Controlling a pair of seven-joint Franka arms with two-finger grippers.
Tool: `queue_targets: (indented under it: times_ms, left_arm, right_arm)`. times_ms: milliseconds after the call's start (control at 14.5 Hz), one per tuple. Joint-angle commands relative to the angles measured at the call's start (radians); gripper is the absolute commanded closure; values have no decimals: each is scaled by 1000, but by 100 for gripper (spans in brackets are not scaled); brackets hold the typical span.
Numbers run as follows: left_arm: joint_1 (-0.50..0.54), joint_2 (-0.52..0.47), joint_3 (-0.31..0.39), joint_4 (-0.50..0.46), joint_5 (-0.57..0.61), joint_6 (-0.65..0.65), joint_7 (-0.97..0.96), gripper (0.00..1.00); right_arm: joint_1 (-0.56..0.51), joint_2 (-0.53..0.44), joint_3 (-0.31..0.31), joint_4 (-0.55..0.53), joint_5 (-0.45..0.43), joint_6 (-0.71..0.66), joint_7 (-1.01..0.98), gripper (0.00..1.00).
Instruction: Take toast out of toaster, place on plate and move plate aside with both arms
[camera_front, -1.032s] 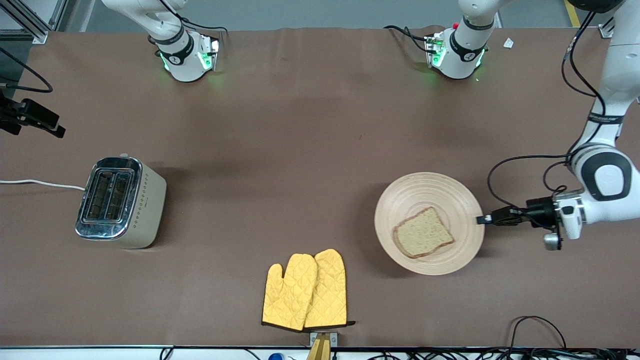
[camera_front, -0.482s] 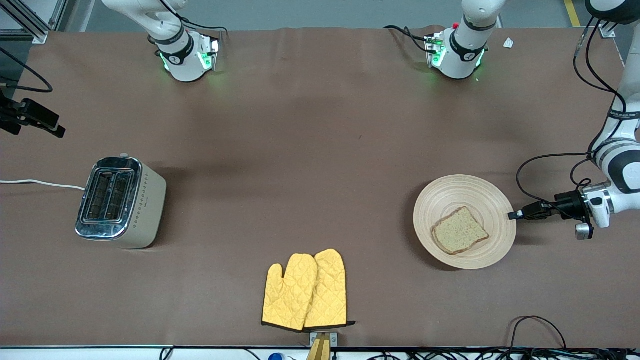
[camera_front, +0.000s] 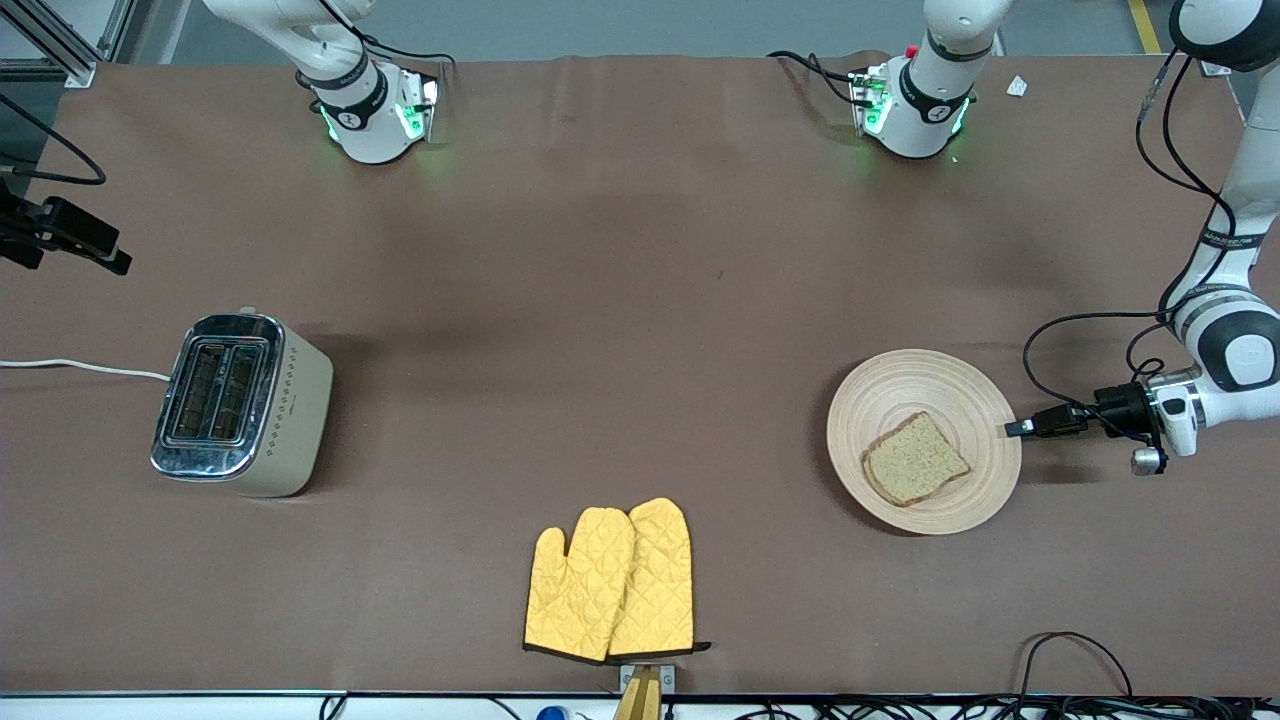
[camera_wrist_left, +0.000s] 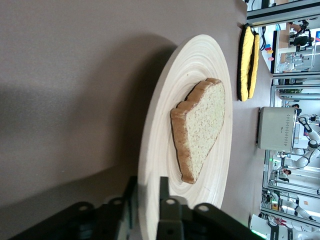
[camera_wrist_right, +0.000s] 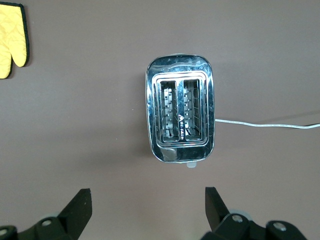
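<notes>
left tool (camera_front: 1018, 428) low, right tool (camera_wrist_right: 148, 207) spread

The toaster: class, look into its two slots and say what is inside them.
Both slots of the toaster hold only bare metal wire guides, no bread. The toast lies on the plate. The slot bottoms are too dark to make out.

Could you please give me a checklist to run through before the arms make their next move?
1. The toast lies flat on the plate: ok.
2. Both slots of the toaster are empty: ok.
3. The plate stands toward the left arm's end of the table, well apart from the oven mitts: ok.
4. The left tool is at the plate's rim; whether it has let go: cannot tell.
5. The right tool is open over the toaster and holds nothing: ok.
</notes>
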Motion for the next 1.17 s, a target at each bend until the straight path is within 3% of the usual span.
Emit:
queue_targets:
  times_ms: [0,138,482,894,1101]
  left_arm:
    - [1,0,-2,48,5,-26,0,0]
    - [-8,-5,-1,83,35,-28,-14,0]
    - [-44,-55,-41,214,354,-63,-153,0]
    - [-122,-229,-91,217,626,-68,-423,0]
    - [-171,-313,-113,217,644,-144,-590,0]
  right_arm:
    - [-9,-35,11,-33,-2,3,-3,0]
    - [-9,-35,11,-28,-2,3,-5,0]
    - [-10,-32,9,-19,-3,3,-5,0]
    - [-10,-32,9,-19,-3,1,-5,0]
    - [-10,-32,9,-21,-2,-4,-5,0]
